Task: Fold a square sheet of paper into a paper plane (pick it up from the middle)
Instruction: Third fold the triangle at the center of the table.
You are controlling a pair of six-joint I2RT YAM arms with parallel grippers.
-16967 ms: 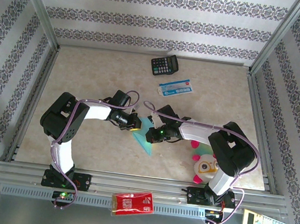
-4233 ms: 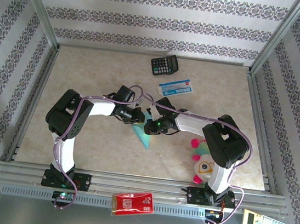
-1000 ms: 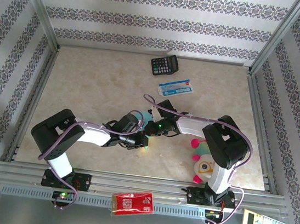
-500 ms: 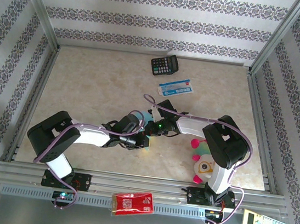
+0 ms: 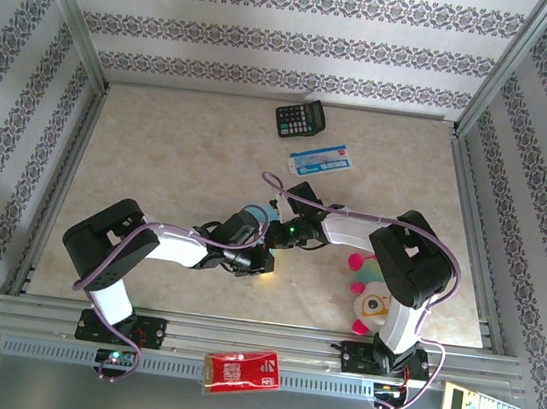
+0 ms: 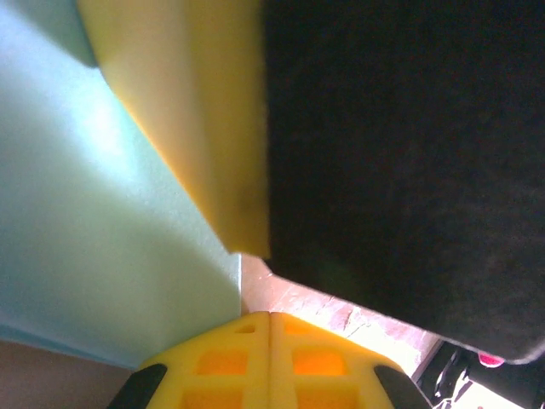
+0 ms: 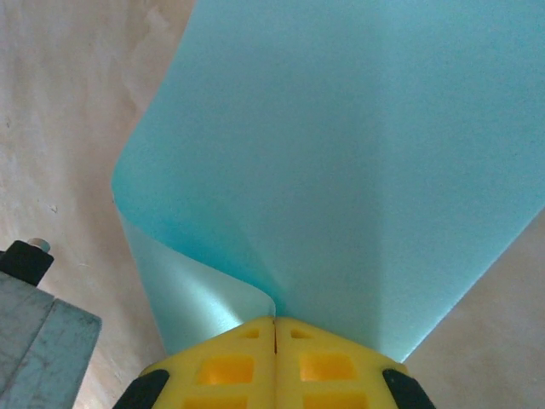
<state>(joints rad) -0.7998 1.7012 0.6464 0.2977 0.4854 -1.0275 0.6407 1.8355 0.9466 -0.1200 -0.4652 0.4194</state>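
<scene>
The right claw [image 7: 274, 322] has its yellow tips pressed together. The crease of the light turquoise paper plane [image 7: 358, 170] runs straight into their seam, so I judge it is pinching the near edge of the fold. From there the paper fans out directly ahead of that claw, its long axis in line with the fingers. One flap curls up on the left, and the rest lies low over the tabletop [image 5: 180, 152].

The left claw [image 6: 270, 319] is also pressed together. The paper sits just to the left of its tips, and the right claw's yellow finger [image 6: 196, 111] crowds in from above. I cannot tell whether it grips any paper.

From above, both claws meet mid-tabletop over the paper, the right one nearer its crease. The next crease probably depends on that hold.
</scene>
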